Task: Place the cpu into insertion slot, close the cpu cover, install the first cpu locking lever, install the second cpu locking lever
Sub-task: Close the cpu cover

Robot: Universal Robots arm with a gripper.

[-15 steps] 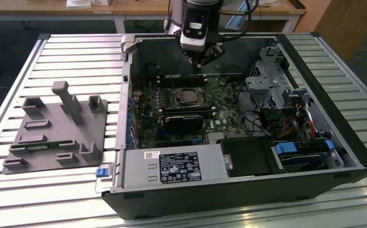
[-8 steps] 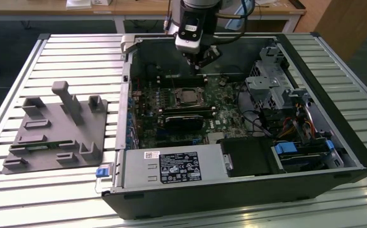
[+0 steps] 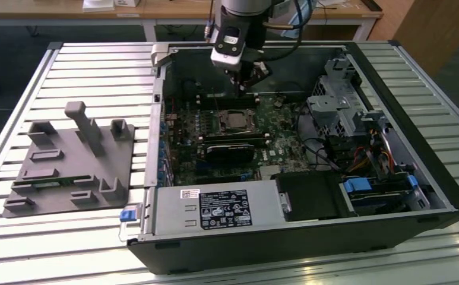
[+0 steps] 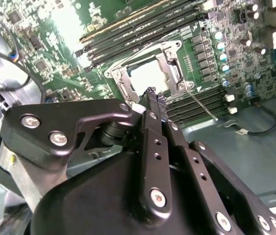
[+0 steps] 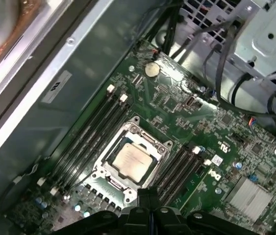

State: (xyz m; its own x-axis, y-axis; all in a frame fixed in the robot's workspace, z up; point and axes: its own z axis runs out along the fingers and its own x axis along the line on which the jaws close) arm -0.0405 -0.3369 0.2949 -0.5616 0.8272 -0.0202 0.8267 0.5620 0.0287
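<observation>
We note the cpu (image 5: 134, 159) seated in the insertion slot (image 5: 98, 172), with the cpu cover (image 5: 152, 143) lying flat around it. The gripper (image 4: 153, 95) hangs just above the socket's edge, clenched, nothing between its fingers. One thin locking lever (image 4: 202, 105) juts out beside the socket. The open computer case (image 3: 419, 178) sits on the slatted bench (image 3: 94, 237).

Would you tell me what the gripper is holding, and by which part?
Nothing, it seems: the gripper is shut with nothing between its fingertips, poised near the cpu.
</observation>
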